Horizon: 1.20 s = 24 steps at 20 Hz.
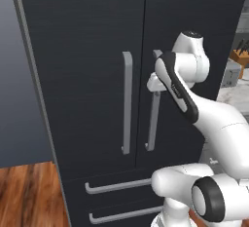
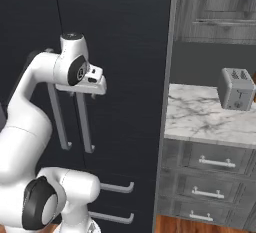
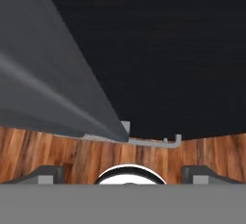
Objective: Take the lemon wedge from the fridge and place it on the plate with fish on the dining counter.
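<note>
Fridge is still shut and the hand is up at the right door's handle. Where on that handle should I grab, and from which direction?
Take the right door handle on its straight grey bar, near the upper part where the hand already sits. Come at the fridge from the front, fingers either side of the bar: it runs vertically and stands off the door on end brackets, leaving a gap behind. The fingers are open.

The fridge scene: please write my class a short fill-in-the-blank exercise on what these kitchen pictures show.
1. Both doors of the black fridge are ____.
2. The gripper is at the fridge's ____ door handle.
3. The silver toaster stands on a ____ counter.
4. Below the doors, the fridge has ____ drawer handles.

Missing words: closed; right; marble; two
</note>
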Motion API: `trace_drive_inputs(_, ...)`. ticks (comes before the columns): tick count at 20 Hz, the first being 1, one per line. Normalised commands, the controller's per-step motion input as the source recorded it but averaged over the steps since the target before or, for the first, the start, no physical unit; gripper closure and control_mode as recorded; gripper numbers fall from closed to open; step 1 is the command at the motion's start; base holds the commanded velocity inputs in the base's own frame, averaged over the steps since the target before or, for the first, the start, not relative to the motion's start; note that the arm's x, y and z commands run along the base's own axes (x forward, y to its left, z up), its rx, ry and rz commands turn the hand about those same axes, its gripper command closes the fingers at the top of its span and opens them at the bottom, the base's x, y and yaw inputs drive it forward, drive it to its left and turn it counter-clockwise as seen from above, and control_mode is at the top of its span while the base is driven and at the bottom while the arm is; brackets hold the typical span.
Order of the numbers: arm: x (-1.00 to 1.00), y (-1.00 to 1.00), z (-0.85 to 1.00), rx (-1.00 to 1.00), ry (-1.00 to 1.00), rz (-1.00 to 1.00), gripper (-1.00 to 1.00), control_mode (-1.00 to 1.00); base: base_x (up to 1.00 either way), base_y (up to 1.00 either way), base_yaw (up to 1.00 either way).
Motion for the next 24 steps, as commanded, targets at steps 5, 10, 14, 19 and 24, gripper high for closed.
trace_drive_inputs(5,0.00,0.00,0.00,0.00,0.00,0.00,-1.00,1.00,-0.84,0.26,0.00)
trace_drive_inputs(10,0.00,0.00,0.00,0.00,0.00,0.00,-1.00,1.00,-0.73,0.34,-0.01)
trace_drive_inputs(14,0.00,0.00,0.00,0.00,0.00,0.00,-1.00,1.00,-0.16,0.51,0.00)
trace_drive_inputs(19,0.00,0.00,0.00,0.00,0.00,0.00,-1.00,1.00,-0.14,0.35,-0.01)
trace_drive_inputs(24,0.00,0.00,0.00,0.00,0.00,0.00,-1.00,1.00,-0.53,0.07,-0.02)
